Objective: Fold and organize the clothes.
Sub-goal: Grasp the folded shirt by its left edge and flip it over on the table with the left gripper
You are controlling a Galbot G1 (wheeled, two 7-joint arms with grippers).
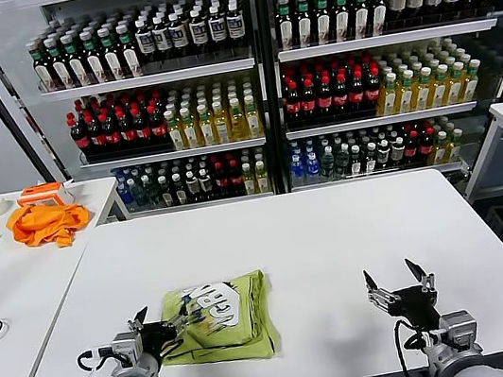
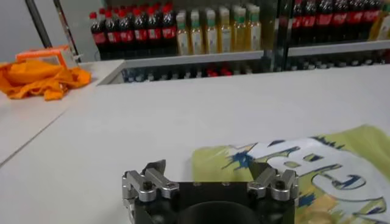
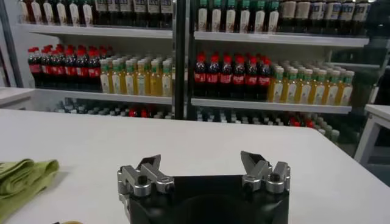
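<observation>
Lime-green T-shirt [image 1: 220, 320] is lying folded near the front-left of the white table [image 1: 335, 233], lettering upward.

The left gripper [image 1: 156, 326] is moving at the shirt's left edge with fingers spread, gripping nothing; the right gripper [image 1: 396, 275] is being held well apart over bare table, likewise spread and empty. If the left fingers are dragged across the cloth, the loose layers may be snagged and the fold undone.

Lime T-shirt [image 1: 220, 320] — large white printed lettering with blue edging, folded over and only partly shown; no whole word legible. Bottles [image 1: 332, 90] on the shelves — labels too small to read.
</observation>
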